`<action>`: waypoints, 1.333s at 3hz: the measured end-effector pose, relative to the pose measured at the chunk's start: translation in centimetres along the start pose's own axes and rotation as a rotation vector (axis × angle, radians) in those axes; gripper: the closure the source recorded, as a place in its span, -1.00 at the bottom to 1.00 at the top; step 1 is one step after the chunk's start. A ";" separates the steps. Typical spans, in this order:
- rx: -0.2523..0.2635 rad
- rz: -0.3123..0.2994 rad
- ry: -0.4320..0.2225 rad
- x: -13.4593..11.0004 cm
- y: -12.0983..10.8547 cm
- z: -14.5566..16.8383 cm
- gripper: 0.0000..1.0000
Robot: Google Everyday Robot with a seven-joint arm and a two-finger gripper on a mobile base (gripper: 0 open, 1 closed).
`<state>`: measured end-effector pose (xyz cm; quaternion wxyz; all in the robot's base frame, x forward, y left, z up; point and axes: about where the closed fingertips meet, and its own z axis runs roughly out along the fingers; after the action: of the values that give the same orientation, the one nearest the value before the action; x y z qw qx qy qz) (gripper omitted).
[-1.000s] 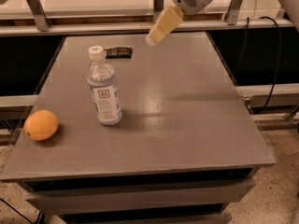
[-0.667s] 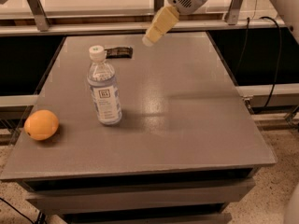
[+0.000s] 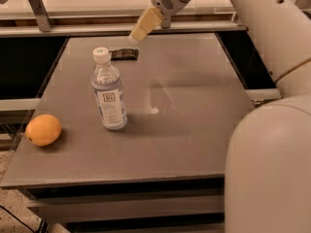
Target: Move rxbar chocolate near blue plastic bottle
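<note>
The rxbar chocolate (image 3: 124,55) is a small dark flat bar lying at the far side of the grey table, just behind the bottle's cap. The blue plastic bottle (image 3: 109,91) stands upright left of the table's middle, clear with a white cap and a pale label. My gripper (image 3: 138,33) hangs above the table's far edge, just right of and above the bar, not touching it. Its cream-coloured fingers point down and to the left.
A round orange fruit (image 3: 43,129) lies near the table's left front corner. The grey table (image 3: 194,130) has metal rails behind it. My large white arm fills the right side of the view.
My gripper has moved left and down toward the bar. My arm now fills much more of the right side of the view. The bar, bottle and orange have not moved.
</note>
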<state>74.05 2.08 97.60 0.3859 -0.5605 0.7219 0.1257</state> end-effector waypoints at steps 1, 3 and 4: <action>-0.043 0.035 -0.049 -0.8 -1.0 3.7 -1.00; -0.067 0.096 -0.052 0.1 -1.7 7.5 -1.00; -0.090 0.080 -0.043 0.6 -1.2 8.6 -1.00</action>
<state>78.67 6.51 91.71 0.3704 -0.5450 0.7290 0.1853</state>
